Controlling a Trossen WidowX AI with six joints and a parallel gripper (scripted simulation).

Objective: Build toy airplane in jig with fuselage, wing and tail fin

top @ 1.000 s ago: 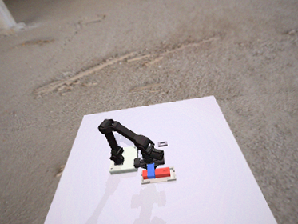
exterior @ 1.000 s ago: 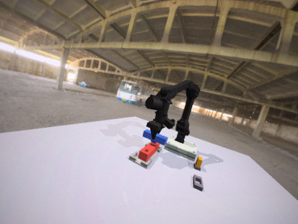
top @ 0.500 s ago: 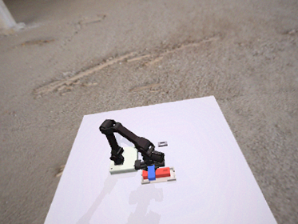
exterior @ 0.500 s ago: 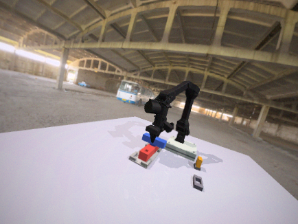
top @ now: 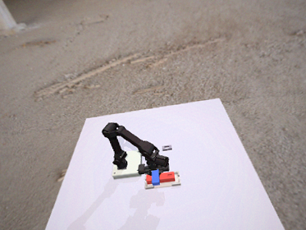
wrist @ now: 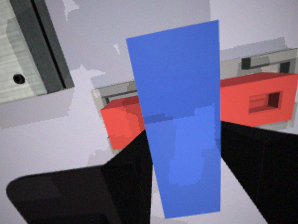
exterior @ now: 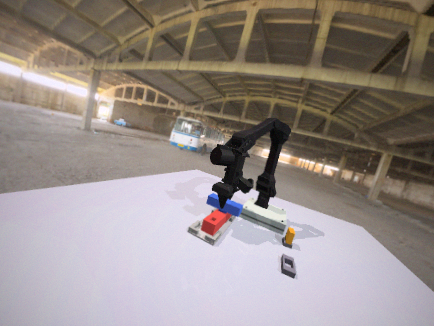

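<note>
Clearly, going left to right in the exterior view, the first stage looks done: the cradle [top: 162, 186] [exterior: 197, 233] [wrist: 232, 71] carries the red fuselage [top: 167, 177] [exterior: 212, 224] [wrist: 235, 105], apparently flat, its tail socket unfilled. Next comes the blue wing [top: 155, 178] [exterior: 230, 206] [wrist: 182, 85], crosswise over the fuselage and gripped between the fingers of the gripper [top: 154, 170] [exterior: 223, 202] [wrist: 177, 129]. Whether its tab is in the socket, I cannot tell; seating it seems the step in hand. Farther right, past the arm's base [top: 135, 172] [exterior: 270, 219] [wrist: 25, 45], the orange tail fin [exterior: 290, 235] stands upright, not yet fitted. Fitting that, releasing and moving clear remain.
</note>
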